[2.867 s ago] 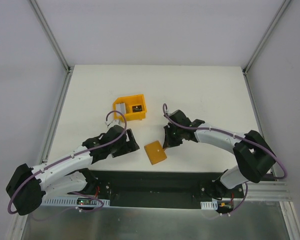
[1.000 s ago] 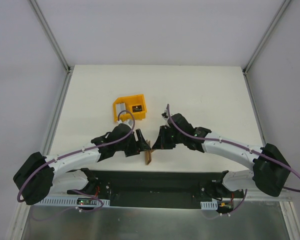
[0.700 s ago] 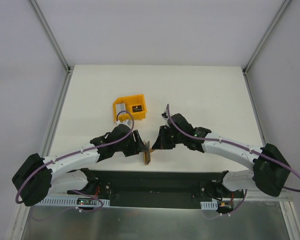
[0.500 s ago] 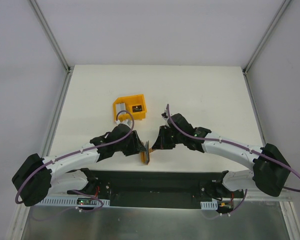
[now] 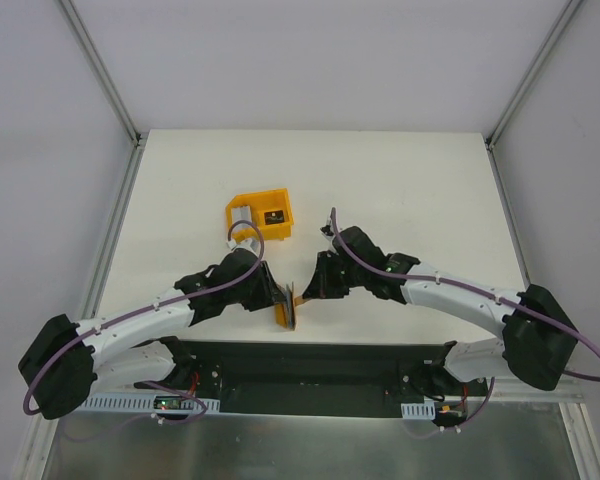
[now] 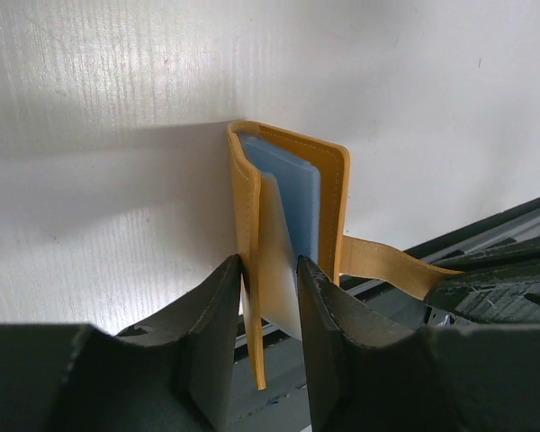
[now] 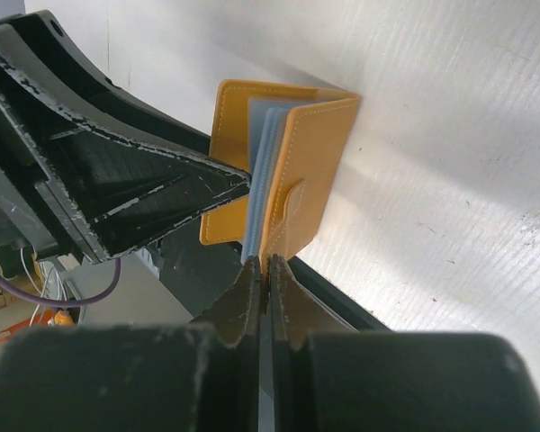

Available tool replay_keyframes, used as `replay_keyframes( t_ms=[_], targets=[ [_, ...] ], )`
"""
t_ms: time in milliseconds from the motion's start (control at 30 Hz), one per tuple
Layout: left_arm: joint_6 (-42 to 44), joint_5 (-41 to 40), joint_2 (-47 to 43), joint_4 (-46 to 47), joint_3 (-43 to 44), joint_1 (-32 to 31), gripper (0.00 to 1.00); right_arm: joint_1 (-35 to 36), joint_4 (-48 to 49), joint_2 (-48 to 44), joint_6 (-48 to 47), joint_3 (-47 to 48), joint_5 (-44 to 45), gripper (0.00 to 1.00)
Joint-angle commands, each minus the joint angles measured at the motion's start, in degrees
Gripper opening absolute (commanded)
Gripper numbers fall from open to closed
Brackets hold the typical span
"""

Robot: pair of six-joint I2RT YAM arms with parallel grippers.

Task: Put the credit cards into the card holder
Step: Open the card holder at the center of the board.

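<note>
Found the wallet (image 5: 291,308) standing on edge, half open, close to the near edge of the table (image 5: 400,190), between the two grippers. Saw the left gripper (image 6: 268,274) closed most of the way, fingers (image 6: 211,333) still apart on either side of one orange cover and a pale inner leaf, not yet pinching them. Saw the right gripper (image 7: 265,270) closed tight on the end of the snap tab (image 6: 387,265) running off the other cover. Made out blue-grey pockets inside, but could not tell about any cards in them. Had the wallet's lower end showing between the fingers in the left wrist view, and mostly showing in the right one. Noted from above what looked like a grey card (image 5: 242,215) and a dark card (image 5: 273,216) lying in a yellow bin (image 5: 270,236) farther back, well apart from the wallet; too small to tell more.
</note>
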Motion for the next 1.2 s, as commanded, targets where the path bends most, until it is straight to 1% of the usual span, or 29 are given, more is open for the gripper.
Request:
replay_keyframes(
  t_ms=[0,67,267,600,767,833,867,1000,1100,1167],
  targets=[
    [1.07,-1.78,-1.85,-1.31,1.42,-0.61,0.3,0.38,0.74,0.94,-0.13,2.59,-1.38,0.01],
    [1.07,-1.69,-1.94,-1.39,1.33,-0.61,0.28,0.38,0.83,1.2,-0.13,2.76,-1.47,0.01],
    [1.25,-1.78,-2.11,-1.39,1.42,-0.61,0.28,0.46,0.83,1.82,-0.13,3.11,-1.91,0.01],
    [1.42,-1.95,-5.01,-1.39,0.63,-0.7,0.31,0.64,0.65,2.26,0.04,3.2,-1.65,0.01],
    [1.42,-1.95,-4.84,-1.39,0.36,-0.7,0.24,0.64,0.65,2.43,0.04,3.2,-1.74,0.01],
    [1.42,-1.95,-4.49,-1.31,0.36,-0.61,0.15,0.64,0.56,2.52,0.04,3.2,-1.74,0.01],
    [1.42,-1.95,-4.4,-1.31,0.36,-0.7,0.13,0.64,0.56,2.44,0.13,3.2,-1.74,0.01],
    [1.33,-1.95,-4.31,-1.39,0.28,-0.7,0.1,0.64,0.47,2.52,-0.05,3.38,-1.74,0.01],
    [1.16,-1.95,-4.22,-1.39,0.19,-0.7,0.1,0.64,0.3,2.52,-0.13,3.38,-1.91,0.01],
    [1.16,-1.95,-3.87,-1.57,0.1,-0.7,0.13,0.64,0.3,2.7,-0.13,3.46,-2.09,0.01]
  ],
)
